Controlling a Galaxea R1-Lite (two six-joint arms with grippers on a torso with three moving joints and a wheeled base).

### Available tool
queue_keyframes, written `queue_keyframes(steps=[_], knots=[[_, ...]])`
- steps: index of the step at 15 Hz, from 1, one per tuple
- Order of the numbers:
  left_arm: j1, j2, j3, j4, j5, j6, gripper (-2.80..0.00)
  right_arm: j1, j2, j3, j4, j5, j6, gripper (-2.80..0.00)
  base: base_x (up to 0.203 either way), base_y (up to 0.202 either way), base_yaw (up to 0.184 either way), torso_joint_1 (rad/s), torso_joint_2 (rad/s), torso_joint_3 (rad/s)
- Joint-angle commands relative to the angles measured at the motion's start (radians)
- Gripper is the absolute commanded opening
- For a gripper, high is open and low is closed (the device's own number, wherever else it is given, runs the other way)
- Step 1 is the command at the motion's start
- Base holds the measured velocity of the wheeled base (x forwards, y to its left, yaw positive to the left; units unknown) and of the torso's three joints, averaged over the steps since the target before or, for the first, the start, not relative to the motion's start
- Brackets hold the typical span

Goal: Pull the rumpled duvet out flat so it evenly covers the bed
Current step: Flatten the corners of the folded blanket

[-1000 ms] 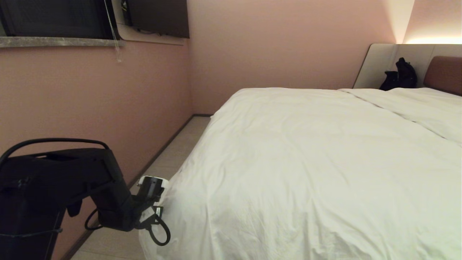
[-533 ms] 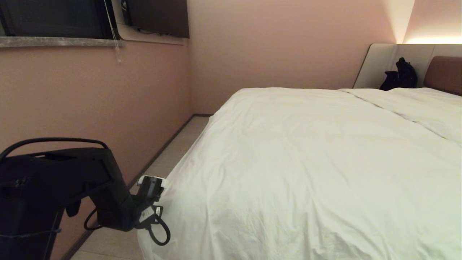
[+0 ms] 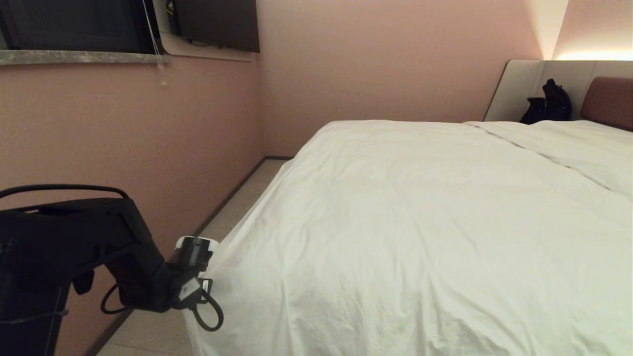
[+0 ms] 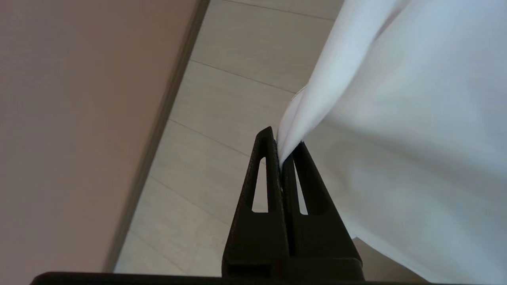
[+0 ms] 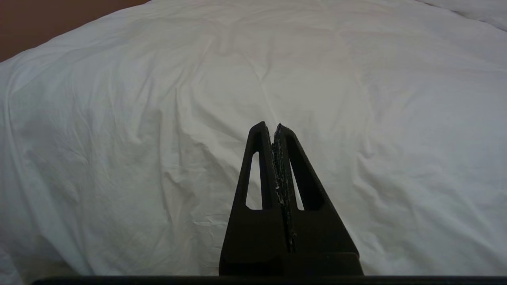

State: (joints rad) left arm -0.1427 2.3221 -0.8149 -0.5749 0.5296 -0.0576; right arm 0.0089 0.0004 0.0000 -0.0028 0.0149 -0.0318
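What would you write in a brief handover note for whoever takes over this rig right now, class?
Left end effector: shut on the duvet's corner edge, beside the bed's near left corner, above the floor.
Right end effector: shut, empty, parked above the duvet.
Done: duvet spread over most of the bed; corner gripped.
Left: pull that corner out, smooth the wrinkles at the foot, release.
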Motion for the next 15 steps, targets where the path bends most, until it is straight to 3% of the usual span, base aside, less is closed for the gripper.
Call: queue_keyframes(steps=[1, 7, 15], knots=[[0.083, -0.006, 0.0, -0.005, 0.014, 0.034, -2.8, 0.0, 0.001, 0.0, 0.0, 0.0, 0.0, -2.8, 0.0, 0.0, 0.0, 0.0, 0.0, 0.0], [0.18, 0.01, -0.015, -0.014, 0.038, 0.109, -2.8, 0.0, 0.001, 0.0, 0.0, 0.0, 0.0, -2.8, 0.0, 0.0, 0.0, 0.0, 0.0, 0.0], [0.183, 0.042, -0.035, -0.019, 0.032, 0.104, -2.8, 0.0, 0.001, 0.0, 0.0, 0.0, 0.0, -2.8, 0.0, 0.0, 0.0, 0.0, 0.0, 0.0]])
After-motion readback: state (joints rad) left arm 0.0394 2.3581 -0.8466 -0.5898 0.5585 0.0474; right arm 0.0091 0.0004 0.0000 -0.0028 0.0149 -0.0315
